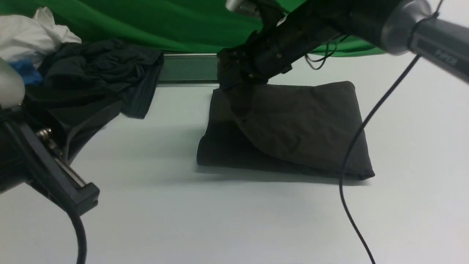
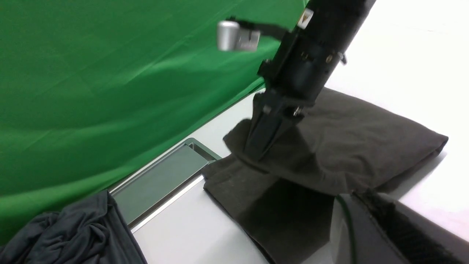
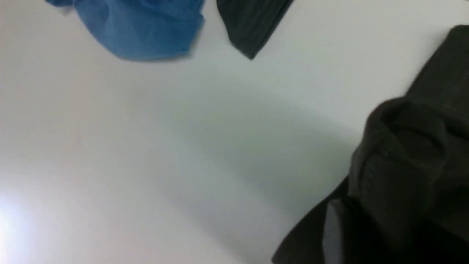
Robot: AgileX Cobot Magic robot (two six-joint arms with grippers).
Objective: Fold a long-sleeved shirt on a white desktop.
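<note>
We saw the long-sleeved shirt [image 1: 300, 128] lying folded into a thick rectangle on the white counter [image 1: 220, 220], right of centre, its far edge close to the grey hatch [image 1: 187, 69] set in the counter. The top layer ran on a diagonal, so the left part of the lower layer stayed bare. The right claw [image 1: 229, 82] came in from the upper right and sat at the far-left corner of the bundle; in the left wrist view its jaws stood close together, tips buried in a lifted peak of cloth, pinching that corner. The left claw [image 1: 78, 200] hung high at the near left, touching nothing; its jaws were pressed together. Plenty of bare counter lay in front of the shirt and to its right. To the left, a strip of bare counter parted the shirt from a crumpled black garment [image 1: 99, 84], heaped with a white cloth [image 1: 33, 35] and a blue garment [image 1: 25, 71]. A green backdrop [image 1: 165, 22] closed the far side.
</note>
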